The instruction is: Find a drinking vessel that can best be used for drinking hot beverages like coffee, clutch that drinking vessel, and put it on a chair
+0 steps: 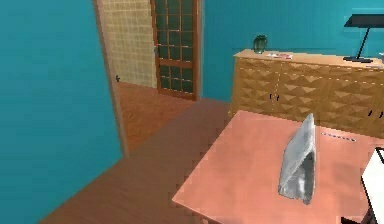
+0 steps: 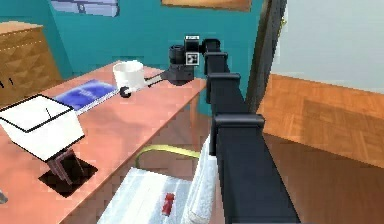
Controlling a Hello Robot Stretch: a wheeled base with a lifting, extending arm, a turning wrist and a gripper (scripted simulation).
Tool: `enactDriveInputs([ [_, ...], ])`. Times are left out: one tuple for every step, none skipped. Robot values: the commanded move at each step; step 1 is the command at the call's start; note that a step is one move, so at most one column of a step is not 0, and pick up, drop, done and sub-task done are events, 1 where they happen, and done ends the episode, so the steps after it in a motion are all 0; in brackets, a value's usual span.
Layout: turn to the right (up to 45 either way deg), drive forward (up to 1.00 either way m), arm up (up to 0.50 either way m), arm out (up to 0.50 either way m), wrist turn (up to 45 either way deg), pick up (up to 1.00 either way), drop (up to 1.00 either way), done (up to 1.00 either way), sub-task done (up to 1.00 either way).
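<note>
A white mug (image 2: 127, 72) stands on the pinkish-brown table (image 2: 120, 125) near its far edge. My arm (image 2: 235, 130) rises from the arm side view's bottom edge, and the gripper (image 2: 135, 88) reaches left from its far end to the mug's base. The mug rests on the tabletop at the fingers (image 2: 150, 81), so I cannot tell whether the gripper holds anything. A chair (image 2: 150, 195) with a white seat and a yellow frame stands at the table's near side, with a small red thing (image 2: 170, 203) lying on the seat.
A blue book (image 2: 85, 93) and a white-shaded lamp (image 2: 40, 125) stand on the table. A grey folded thing (image 1: 300, 160) lies on the table (image 1: 250, 165). A wooden sideboard (image 1: 310, 85) carries a black lamp (image 1: 362, 35). A doorway with a glass-paned door (image 1: 175, 45) opens ahead.
</note>
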Motion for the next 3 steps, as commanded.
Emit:
enactDriveInputs([
  [0.0, 0.00, -0.36, 0.00, 0.0, 0.00, 0.00, 0.00, 0.00],
  [0.0, 0.00, -0.50, 0.00, 0.0, 0.00, 0.00, 0.00, 0.00],
  [0.0, 0.00, 0.00, 0.00, 0.0, 0.00, 1.00, 0.00, 0.00],
])
